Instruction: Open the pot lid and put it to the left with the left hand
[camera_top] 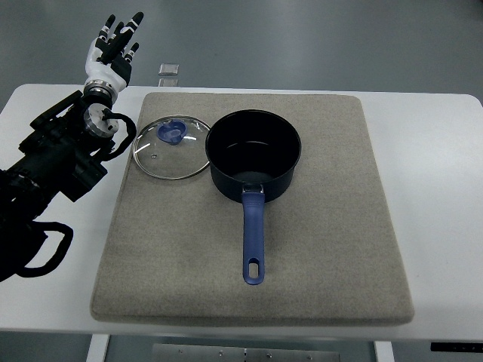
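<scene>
A dark blue pot [253, 154] stands uncovered on a grey mat [324, 249], its blue handle [253, 240] pointing toward me. Its glass lid [172, 147] with a blue knob [172, 133] lies flat on the mat's left side, just left of the pot. My left hand [115, 47] is raised beyond the table's far left corner, away from the lid, fingers spread and holding nothing. The right arm does not show.
The mat lies on a white table [438, 151]. A small grey square object [169, 70] sits just past the table's far edge. My black left arm [53, 162] crosses the table's left part.
</scene>
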You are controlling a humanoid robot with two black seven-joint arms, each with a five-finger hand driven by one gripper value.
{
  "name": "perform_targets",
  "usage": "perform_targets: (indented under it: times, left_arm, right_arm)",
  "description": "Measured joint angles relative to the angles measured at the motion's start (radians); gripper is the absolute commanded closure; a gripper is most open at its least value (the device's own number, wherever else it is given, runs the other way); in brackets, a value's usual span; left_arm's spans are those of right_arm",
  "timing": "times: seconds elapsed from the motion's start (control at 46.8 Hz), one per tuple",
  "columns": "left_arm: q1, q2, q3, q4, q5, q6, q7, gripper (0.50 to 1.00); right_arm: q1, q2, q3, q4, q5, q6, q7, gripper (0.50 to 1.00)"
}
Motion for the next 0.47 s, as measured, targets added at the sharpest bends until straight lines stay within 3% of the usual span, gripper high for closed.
perform_targets:
  times: [0.47]
  left_arm:
    - [0.000,0.000,0.002,0.000,0.001,0.002,-0.014,0.510]
  right_arm:
    - [0.000,0.000,0.000,0.000,0.000,0.000,0.000,0.583]
